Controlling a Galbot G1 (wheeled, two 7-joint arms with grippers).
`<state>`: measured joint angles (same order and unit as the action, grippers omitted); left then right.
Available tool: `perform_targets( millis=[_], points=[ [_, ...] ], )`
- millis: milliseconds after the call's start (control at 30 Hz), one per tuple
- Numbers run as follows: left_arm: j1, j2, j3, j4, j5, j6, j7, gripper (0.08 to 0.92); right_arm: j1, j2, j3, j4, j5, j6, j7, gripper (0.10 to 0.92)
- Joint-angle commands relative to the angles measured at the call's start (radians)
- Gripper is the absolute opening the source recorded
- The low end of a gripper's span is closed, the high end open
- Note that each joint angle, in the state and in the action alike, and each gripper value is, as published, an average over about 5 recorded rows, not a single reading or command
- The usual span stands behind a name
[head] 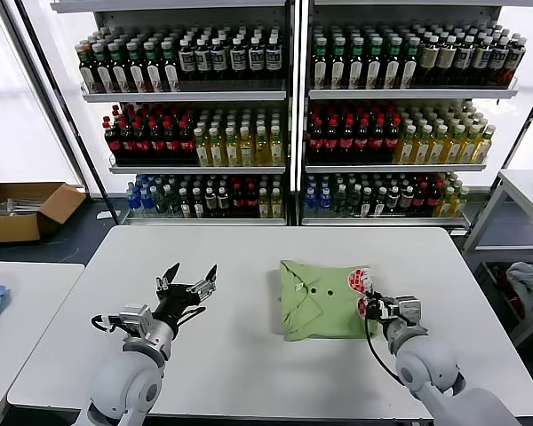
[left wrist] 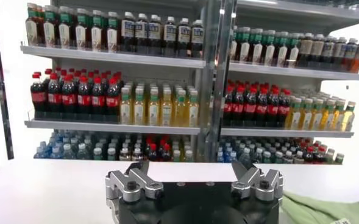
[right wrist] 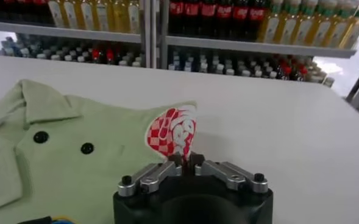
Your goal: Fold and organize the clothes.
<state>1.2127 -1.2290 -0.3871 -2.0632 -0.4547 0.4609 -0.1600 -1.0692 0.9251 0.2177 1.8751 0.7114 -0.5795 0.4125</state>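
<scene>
Right gripper (head: pixel 374 307), lower right, pinches polo shirt (head: pixel 324 297) corner mid-fold; next: carry it across; left gripper (head: pixel 187 286) idles, wide.

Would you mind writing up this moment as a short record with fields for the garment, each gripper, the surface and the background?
garment: light green polo shirt, folded into a compact shape, collar and two dark buttons showing, red-and-white print at its right edge
right gripper: shut on the shirt's printed edge, which stands lifted off the table
left gripper: open, holding nothing, apart from the shirt to its right
surface: white table
background: shelves of bottled drinks
</scene>
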Motion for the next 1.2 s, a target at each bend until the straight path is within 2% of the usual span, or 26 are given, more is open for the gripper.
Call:
perform_targets(
  millis=[33,133,233,400,633,833,1200],
  points=[
    [0.033,-0.011,0.001,-0.016,0.002,-0.006,0.004,0.823,-0.175,0.066,0.143,0.205,-0.247,0.01,-0.088,0.286],
    [0.037,-0.014,0.007,-0.015,0.005,-0.007,0.006,0.823,-0.237,0.152,0.118,0.261,-0.322,0.029,-0.1,0.372],
    [0.036,-0.016,0.016,-0.011,0.007,-0.008,0.007,0.823,-0.227,0.228,0.078,0.236,-0.366,0.048,-0.105,0.459],
    [0.043,-0.015,0.023,-0.013,0.008,-0.01,0.01,0.823,-0.103,0.308,0.006,0.121,-0.423,0.109,-0.096,0.606],
    [0.061,-0.005,0.013,-0.018,0.008,-0.013,0.015,0.823,0.075,0.324,-0.089,-0.094,-0.502,0.296,-0.121,0.79],
    [0.066,-0.005,0.008,-0.023,0.006,-0.008,0.016,0.823,0.141,0.337,-0.153,-0.211,-0.524,0.304,-0.107,0.822],
    [0.063,-0.006,0.001,-0.013,-0.001,-0.003,0.014,0.823,0.184,0.363,-0.208,-0.235,-0.436,0.081,-0.037,0.823]
  ],
)
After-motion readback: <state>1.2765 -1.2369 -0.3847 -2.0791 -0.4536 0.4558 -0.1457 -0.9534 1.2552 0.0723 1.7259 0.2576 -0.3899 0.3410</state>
